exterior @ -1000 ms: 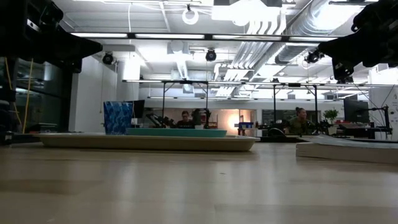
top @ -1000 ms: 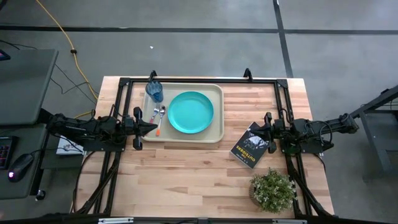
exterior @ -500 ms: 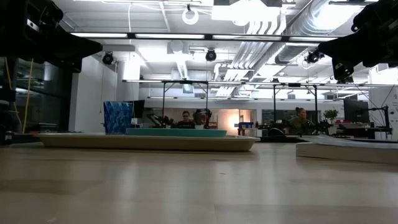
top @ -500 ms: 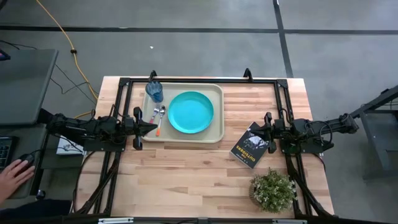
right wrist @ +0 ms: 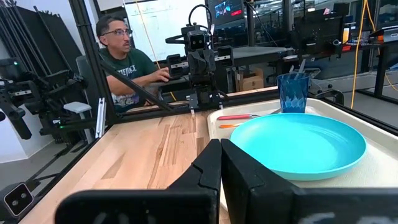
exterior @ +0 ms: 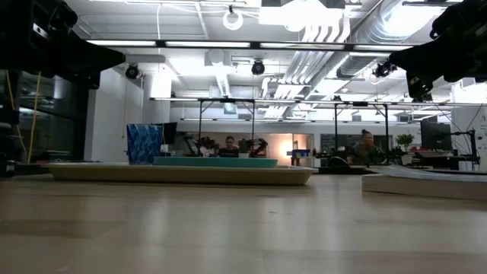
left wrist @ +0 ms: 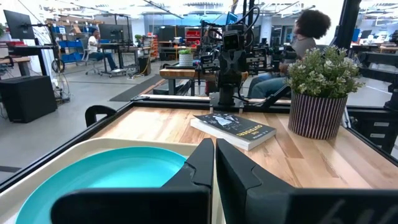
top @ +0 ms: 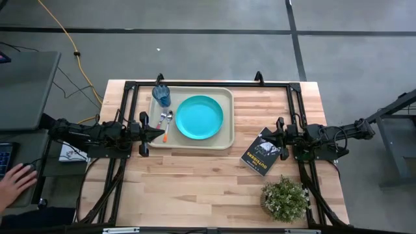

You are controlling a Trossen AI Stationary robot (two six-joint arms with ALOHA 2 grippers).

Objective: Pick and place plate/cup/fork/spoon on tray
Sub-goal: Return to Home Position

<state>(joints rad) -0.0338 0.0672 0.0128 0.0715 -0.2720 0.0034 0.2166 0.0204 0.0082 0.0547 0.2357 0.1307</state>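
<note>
The cream tray lies at the table's far middle. On it rest the turquoise plate, the blue cup upright at the far left corner, and the fork and the spoon side by side left of the plate. My left gripper hovers shut at the tray's near left edge, pointing level toward the right. My right gripper hovers shut right of the tray, above the book, pointing left. Both sets of shut fingers show in the wrist views, with nothing between them.
A black book lies right of the tray under my right gripper. A potted plant stands at the near right. A black frame runs along the table's far edge. Bare wood fills the near middle. A person's hand rests on a desk left of the table.
Both arms and everything on the tray have kept still. A person's hand has come onto the mouse on the desk left of the table.
</note>
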